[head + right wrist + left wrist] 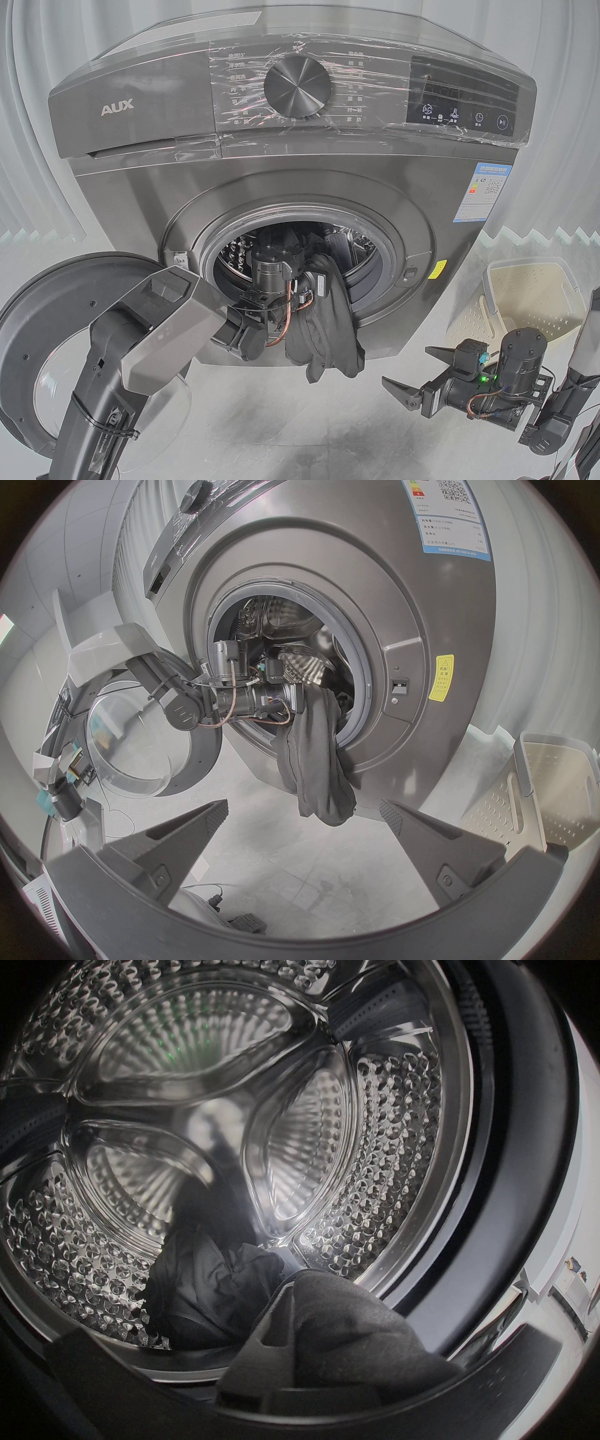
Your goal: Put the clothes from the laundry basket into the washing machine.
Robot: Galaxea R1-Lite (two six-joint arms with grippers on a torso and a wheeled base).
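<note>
Washing machine [156, 187], grey front-loader, door [37, 325] swung open to the robot's left; one dark garment [325, 325] hangs over the lower rim of the opening, partly outside, and another dark item [200, 1285] lies low inside the drum [375, 1147]. Left gripper [290, 1291] sits at the drum mouth, fingers closed on the hanging garment. Right gripper [409, 367] hovers low above the floor beside the cream laundry basket [537, 300], fingers spread wide and holding nothing.
</note>
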